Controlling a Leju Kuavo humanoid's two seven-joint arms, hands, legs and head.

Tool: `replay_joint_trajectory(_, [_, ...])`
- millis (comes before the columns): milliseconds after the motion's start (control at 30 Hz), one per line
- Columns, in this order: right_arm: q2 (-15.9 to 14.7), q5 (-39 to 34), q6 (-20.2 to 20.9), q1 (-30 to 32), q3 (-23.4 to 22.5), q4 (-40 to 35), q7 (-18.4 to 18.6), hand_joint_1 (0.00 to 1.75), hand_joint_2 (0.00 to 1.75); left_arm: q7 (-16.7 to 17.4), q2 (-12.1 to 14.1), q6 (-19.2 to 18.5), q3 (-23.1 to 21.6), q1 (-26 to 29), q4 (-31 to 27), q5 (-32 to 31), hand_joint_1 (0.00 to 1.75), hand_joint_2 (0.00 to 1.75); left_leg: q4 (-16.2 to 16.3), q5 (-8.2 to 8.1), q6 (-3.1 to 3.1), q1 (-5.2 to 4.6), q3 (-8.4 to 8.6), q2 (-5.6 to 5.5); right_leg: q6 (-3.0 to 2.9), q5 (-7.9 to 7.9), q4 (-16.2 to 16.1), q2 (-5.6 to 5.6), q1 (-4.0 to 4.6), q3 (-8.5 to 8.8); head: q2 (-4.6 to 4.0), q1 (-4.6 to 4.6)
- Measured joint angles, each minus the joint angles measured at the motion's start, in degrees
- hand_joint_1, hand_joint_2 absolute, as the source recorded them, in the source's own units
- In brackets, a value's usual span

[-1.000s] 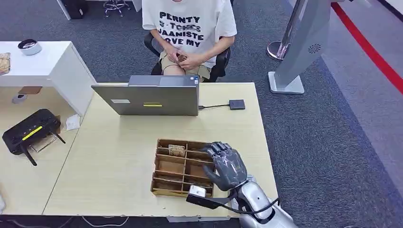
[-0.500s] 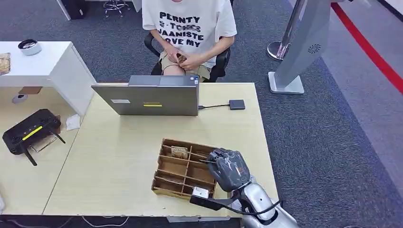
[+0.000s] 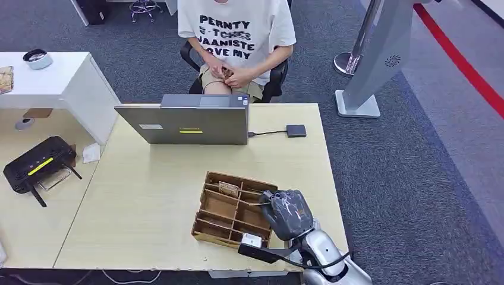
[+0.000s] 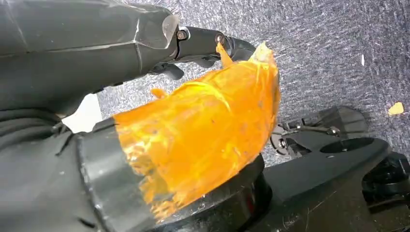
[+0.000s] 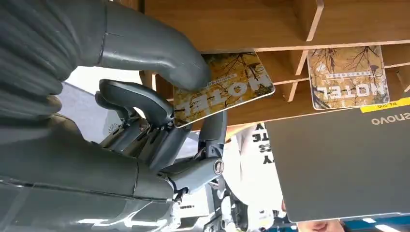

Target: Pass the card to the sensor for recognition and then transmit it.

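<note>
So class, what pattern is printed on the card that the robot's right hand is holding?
The card shows yellow-brown autumn trees with the word HOTEL, clearest in the right wrist view.

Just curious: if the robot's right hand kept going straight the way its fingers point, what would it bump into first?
Probably the wooden tray: the right hand, pinching a hotel card, points across its compartments. Beyond lies the laptop, though depth is hard to judge.
</note>
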Motion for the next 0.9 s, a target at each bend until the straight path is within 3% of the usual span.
replay_joint_trajectory(267, [0.0, 0.09, -0.09, 0.01, -0.18, 0.0, 0.02, 1.75, 1.75, 0.02, 0.0, 0.07, 0.0, 0.0, 0.0, -0.22, 0.0, 0.0, 0.0, 0.0, 0.0, 0.0, 0.0, 0.0, 0.0, 0.0, 0.0, 0.0, 0.0, 0.01, 0.0, 0.0])
replay_joint_trajectory(367, [0.02, 0.15, -2.67, 0.43, -0.55, -0.35, -0.59, 1.75, 1.75, 0.0, 0.02, 0.13, 0.02, 0.0, 0.0, -0.24, 0.0, 0.0, 0.0, 0.0, 0.0, 0.0, -0.02, -0.02, 0.0, 0.0, 0.0, -0.03, 0.0, 0.01, 0.0, 0.0])
replay_joint_trajectory(500, [0.81, 1.18, -14.61, 2.7, -3.59, -5.34, -4.66, 1.75, 1.75, 0.02, 0.02, 0.52, 0.13, 0.08, 0.0, -0.42, 0.0, 0.0, 0.01, 0.0, 0.0, -0.01, -0.03, 0.01, -0.01, 0.01, 0.0, 0.01, 0.0, -0.01, 0.0, 0.02])
replay_joint_trajectory(700, [6.74, 4.66, -15.47, 8.52, -13.3, -19.51, -17.32, 1.75, 1.75, 0.09, -0.02, 0.87, 0.5, 0.14, 0.0, -1.38, 0.0, 0.0, 0.0, -0.01, -0.01, 0.03, -0.06, -0.03, -0.02, -0.04, 0.0, -0.02, 0.09, -0.03, 0.0, 0.02])
replay_joint_trajectory(833, [9.57, 4.92, -15.47, 10.74, -17.85, -24.97, -20.23, 1.75, 1.75, 0.11, -0.07, 0.87, 0.52, 0.13, 0.0, -1.62, 0.0, 0.0, 0.0, -0.01, -0.01, 0.09, -0.05, -0.01, -0.02, -0.03, 0.0, 0.0, 0.09, -0.02, 0.0, 0.02])
replay_joint_trajectory(900, [11.1, 4.63, -15.45, 11.74, -19.64, -26.72, -23.56, 1.75, 1.75, 0.11, -0.04, 0.85, 0.57, 0.13, 0.0, -1.81, 0.0, 0.0, 0.0, 0.0, -0.01, 0.08, -0.04, 0.0, -0.02, -0.02, 0.0, 0.0, 0.08, -0.02, 0.0, 0.02])
